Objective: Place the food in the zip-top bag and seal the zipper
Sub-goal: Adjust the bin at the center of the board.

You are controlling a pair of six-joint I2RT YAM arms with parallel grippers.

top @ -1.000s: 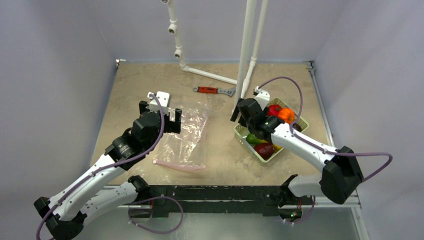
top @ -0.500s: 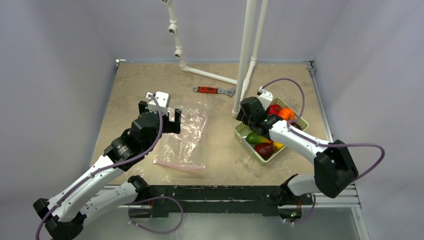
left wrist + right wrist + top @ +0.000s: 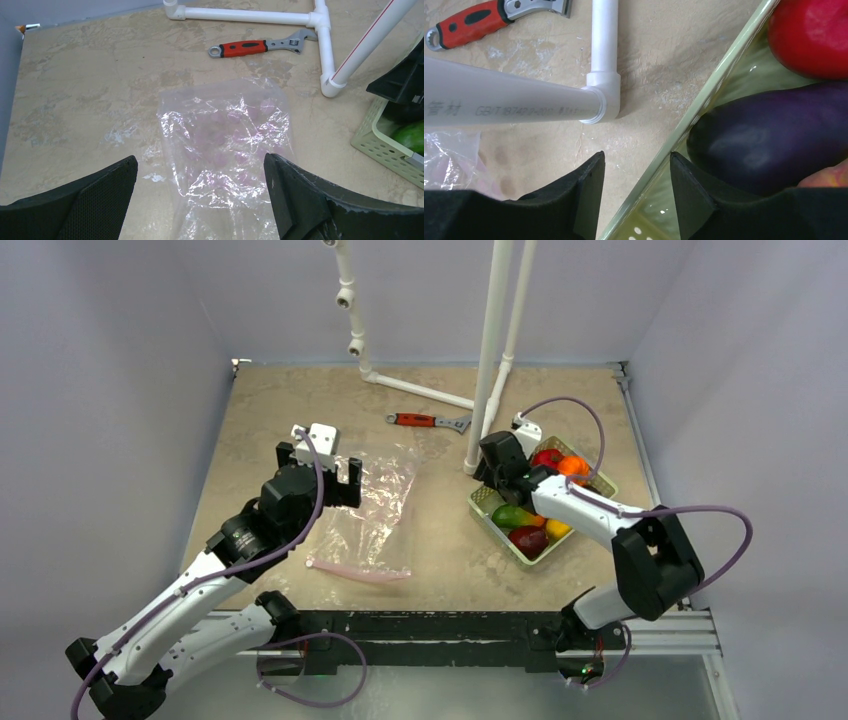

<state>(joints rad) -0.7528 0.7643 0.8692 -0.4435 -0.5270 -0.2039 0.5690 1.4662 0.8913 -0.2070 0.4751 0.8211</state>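
The zip-top bag [image 3: 372, 508] lies flat and crinkled on the table, with its pink zipper [image 3: 358, 571] at the near end. My left gripper [image 3: 320, 468] hovers over the bag's far left part, open wide and empty; the bag [image 3: 225, 140] lies between and beyond its fingers [image 3: 199, 160]. The food sits in a light green basket [image 3: 482, 502]: red tomato [image 3: 547, 457], orange [image 3: 573, 468], green piece [image 3: 510, 516], dark red piece [image 3: 528, 539]. My right gripper [image 3: 492, 472] is open and straddles the basket rim [image 3: 719, 75], next to a purple eggplant [image 3: 769, 135].
A red-handled wrench [image 3: 425, 421] lies at the back of the table. White PVC pipes [image 3: 495, 340] stand just left of the basket, and an elbow joint [image 3: 601, 97] is close ahead of my right gripper. Grey walls surround the table.
My right gripper has shifted slightly toward the basket's far left corner, and its elbow has swung left. The left arm and the bag have not moved.
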